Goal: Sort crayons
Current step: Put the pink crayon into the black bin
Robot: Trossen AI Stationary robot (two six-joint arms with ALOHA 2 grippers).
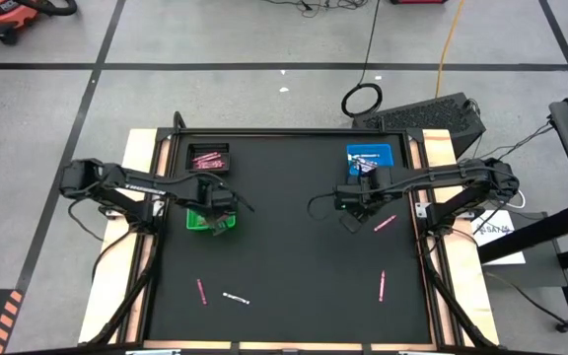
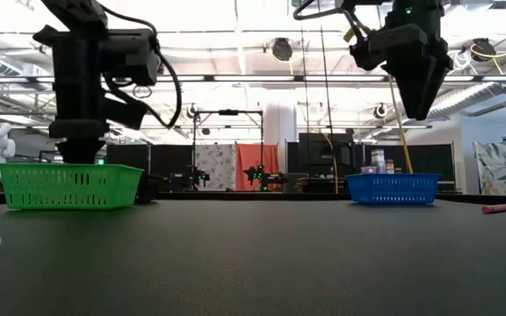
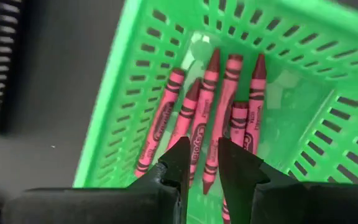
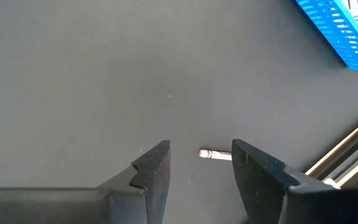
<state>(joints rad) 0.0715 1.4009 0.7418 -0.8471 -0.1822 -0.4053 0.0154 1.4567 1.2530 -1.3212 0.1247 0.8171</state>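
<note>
Several reddish crayons (image 3: 219,118) lie side by side on the floor of a green basket (image 1: 201,221). My left gripper (image 3: 202,149) points down into that basket, open, with a narrow gap; two crayons show in the gap without touching either finger. My right gripper (image 1: 353,215) hangs open well above the mat, near the blue basket (image 1: 369,158). Far below it a crayon (image 4: 207,154) lies on the mat. Loose crayons rest flat on the mat: pink ones (image 1: 201,290) (image 1: 382,284) (image 1: 385,223) and a white one (image 1: 235,298).
A black tray (image 1: 205,158) with pink crayons stands at the far left, behind the green basket. The blue basket holds a few items. The black mat (image 1: 294,247) has free room in the middle and along the near edge. Wooden table strips border both sides.
</note>
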